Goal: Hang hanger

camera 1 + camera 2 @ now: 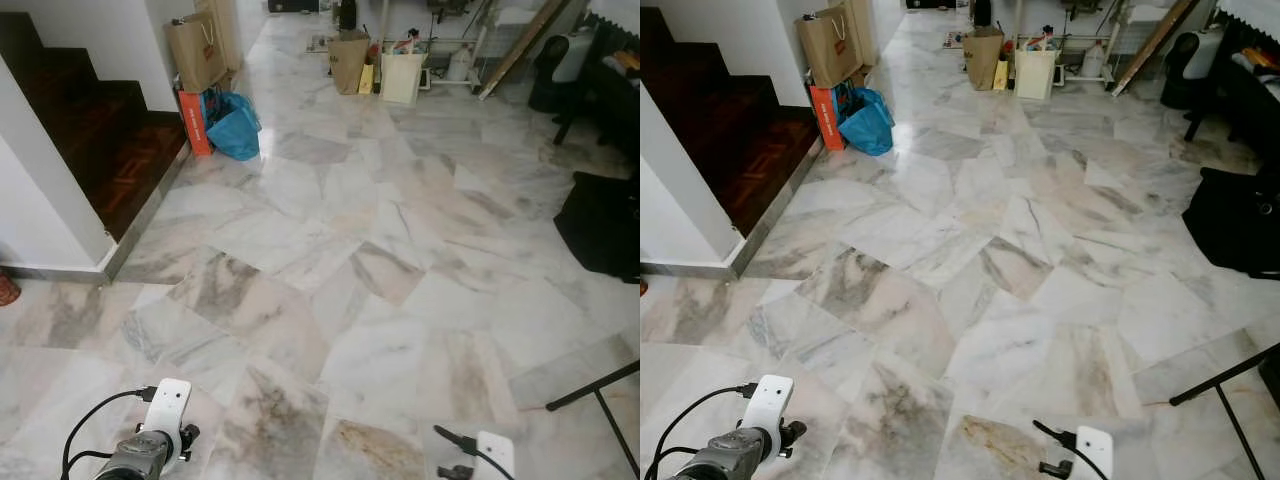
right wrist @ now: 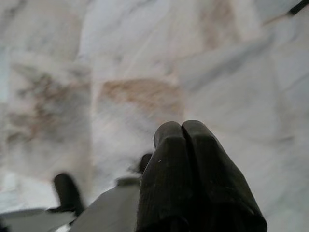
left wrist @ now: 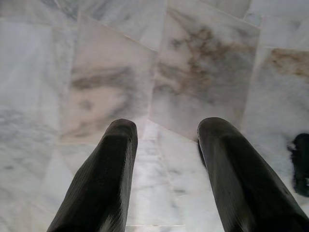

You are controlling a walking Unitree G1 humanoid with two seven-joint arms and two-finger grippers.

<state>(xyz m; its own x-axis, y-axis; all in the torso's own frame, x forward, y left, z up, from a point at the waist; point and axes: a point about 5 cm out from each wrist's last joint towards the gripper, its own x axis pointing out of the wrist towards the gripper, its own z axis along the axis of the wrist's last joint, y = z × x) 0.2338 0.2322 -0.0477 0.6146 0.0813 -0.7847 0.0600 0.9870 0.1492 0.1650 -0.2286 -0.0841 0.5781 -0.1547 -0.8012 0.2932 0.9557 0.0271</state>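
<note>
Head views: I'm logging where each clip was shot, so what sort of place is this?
Most likely a lived-in home's hallway or living area: a marble tile floor, a dark wooden staircase on the left, and paper shopping bags standing beside a blue bag against the wall.

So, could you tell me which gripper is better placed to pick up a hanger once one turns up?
Probably the left gripper: its fingers stand apart over the marble floor, while the right gripper is shut, holding nothing. No hanger is in view yet.

We're inside a home: a wide marble floor (image 1: 330,290) runs ahead, dark wooden stairs (image 1: 95,140) rise at ten o'clock, paper shopping bags (image 1: 197,48) and a blue bag (image 1: 235,127) sit beside them, household clutter (image 1: 400,70) lines twelve o'clock.
</note>
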